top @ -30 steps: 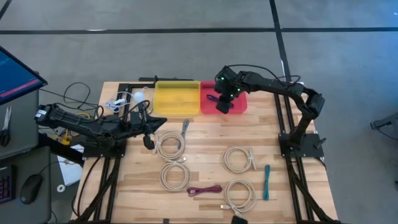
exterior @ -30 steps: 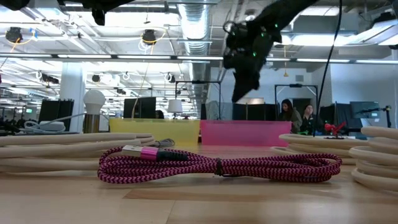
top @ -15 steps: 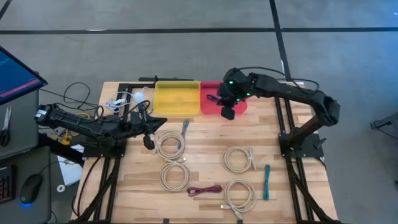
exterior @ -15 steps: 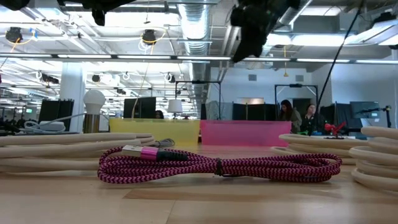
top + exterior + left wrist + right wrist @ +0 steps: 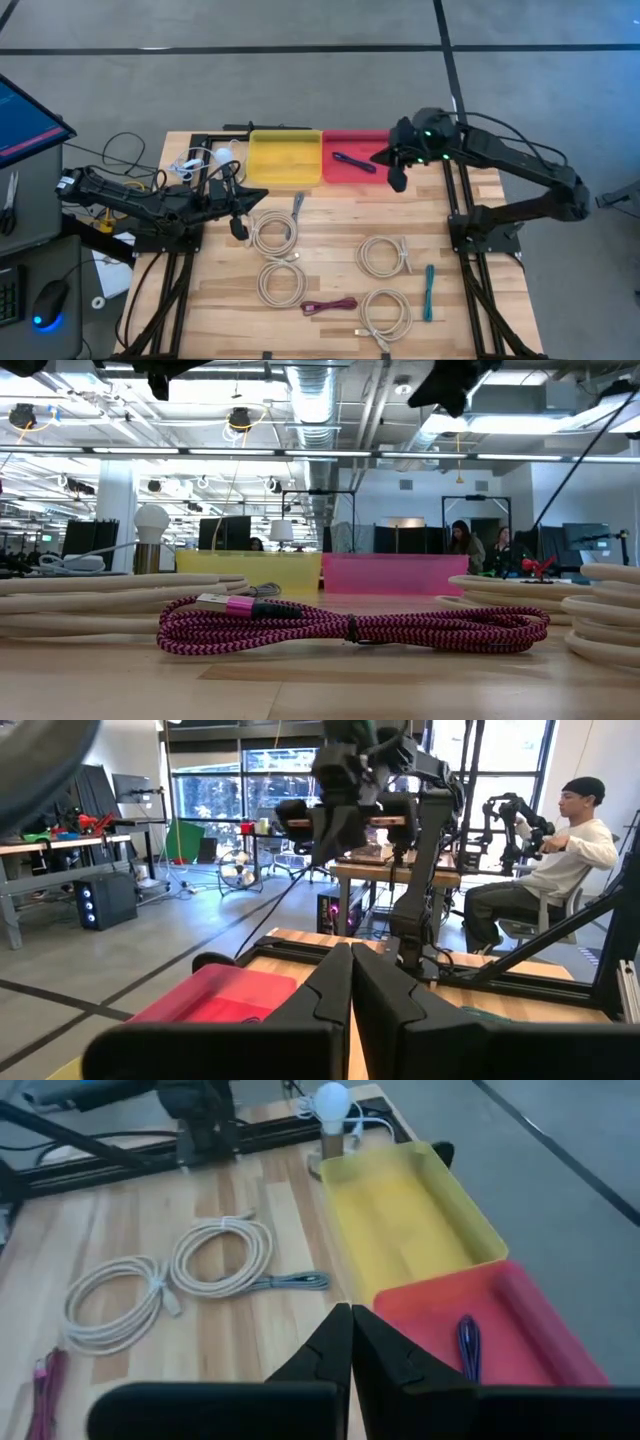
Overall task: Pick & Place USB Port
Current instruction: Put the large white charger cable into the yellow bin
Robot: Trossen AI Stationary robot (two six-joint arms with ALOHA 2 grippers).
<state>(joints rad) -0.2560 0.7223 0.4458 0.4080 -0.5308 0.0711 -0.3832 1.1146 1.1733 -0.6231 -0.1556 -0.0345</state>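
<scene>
A: How do the right gripper's [image 5: 396, 180] fingers [image 5: 335, 1342] stand?

B: Pressed together with nothing between them, as the right wrist view shows them meeting in a single seam. The gripper hangs just past the right-hand edge of the red tray [image 5: 372, 172], above the table [image 5: 330, 250].

A: And the cable?

B: A purple cable [image 5: 353, 160] lies inside the red tray, near its middle, apart from the gripper. In the right wrist view it shows as a dark purple strip [image 5: 468, 1344] on the tray floor.

A: The left gripper [image 5: 240, 228]?

B: Its fingers [image 5: 335, 985] are closed as well, empty. It sits well to the left of the red tray, beyond the yellow tray [image 5: 285, 158] (which touches the red one side by side).

A: What else lies around the red tray?

B: In front of it, a grey cable [image 5: 297, 205], several coiled white cables [image 5: 272, 233], a teal cable [image 5: 429, 292] and a magenta braided cable [image 5: 329, 306] that fills the foreground of the low view [image 5: 350, 625].
</scene>
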